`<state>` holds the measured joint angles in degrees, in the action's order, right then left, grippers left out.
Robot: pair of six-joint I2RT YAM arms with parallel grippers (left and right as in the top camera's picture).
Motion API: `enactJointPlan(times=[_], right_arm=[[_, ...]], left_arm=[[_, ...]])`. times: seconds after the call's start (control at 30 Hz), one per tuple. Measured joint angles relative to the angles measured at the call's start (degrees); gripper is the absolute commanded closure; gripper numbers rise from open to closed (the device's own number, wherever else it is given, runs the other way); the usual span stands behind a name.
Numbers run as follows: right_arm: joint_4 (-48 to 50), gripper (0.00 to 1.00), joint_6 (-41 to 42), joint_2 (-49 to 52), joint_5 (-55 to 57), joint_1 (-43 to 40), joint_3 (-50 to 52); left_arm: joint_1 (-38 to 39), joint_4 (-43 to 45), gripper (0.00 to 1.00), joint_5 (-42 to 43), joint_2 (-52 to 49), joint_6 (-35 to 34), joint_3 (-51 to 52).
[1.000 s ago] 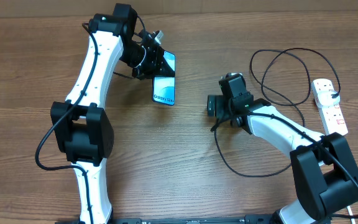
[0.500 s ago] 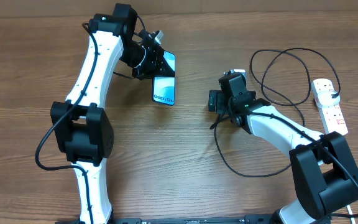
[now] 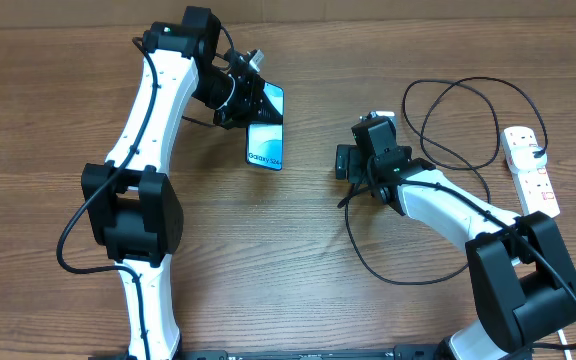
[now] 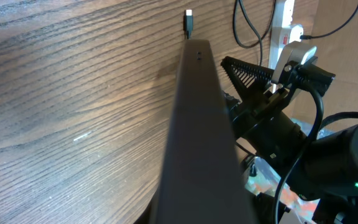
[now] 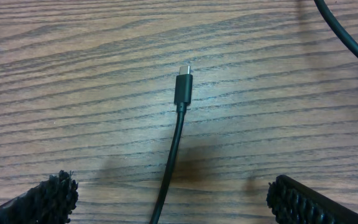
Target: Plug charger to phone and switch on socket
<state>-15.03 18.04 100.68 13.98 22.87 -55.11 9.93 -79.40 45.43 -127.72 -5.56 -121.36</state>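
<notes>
Left claw (image 3: 255, 103) pinches the phone (image 3: 266, 142) by its middle, tilted up off the table (image 3: 298, 260), upper left. Right claw (image 5: 173, 186) is spread wide over the charger (image 5: 183, 90), whose tip lies flat btwn my fingers. Cable's prob. light and floppy, so I'd grab the stiff plug body, not the cord. Phone glass looks slick. Socket (image 3: 530, 172) sits far right.
</notes>
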Motion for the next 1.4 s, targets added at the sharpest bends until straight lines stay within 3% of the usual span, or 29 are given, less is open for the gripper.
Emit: enactJointPlan(times=[0.57,1.1,1.13,1.3,1.4], right_arm=[[0.0,0.00,0.0,0.0,0.0,0.0,0.0],[1.0,0.00,0.0,0.0,-1.8,0.0,0.0],[1.1,0.03,0.0,0.0,-2.3,0.0,0.0],[3.9,0.50,-1.0,0.1,-6.2,0.0,-0.2],[2.4,0.60,-1.4,0.2,-7.9,-0.3,-1.6]], left_arm=[[0.0,0.6,0.96,11.4,0.0,-3.9,0.0],[0.0,2.6,0.96,12.7,0.0,-4.8,0.0],[0.0,2.6,0.96,12.7,0.0,-4.8,0.0],[-0.5,2.8,0.96,12.8,0.0,-4.8,0.0],[-1.3,2.8,0.96,12.9,0.0,-4.8,0.0]])
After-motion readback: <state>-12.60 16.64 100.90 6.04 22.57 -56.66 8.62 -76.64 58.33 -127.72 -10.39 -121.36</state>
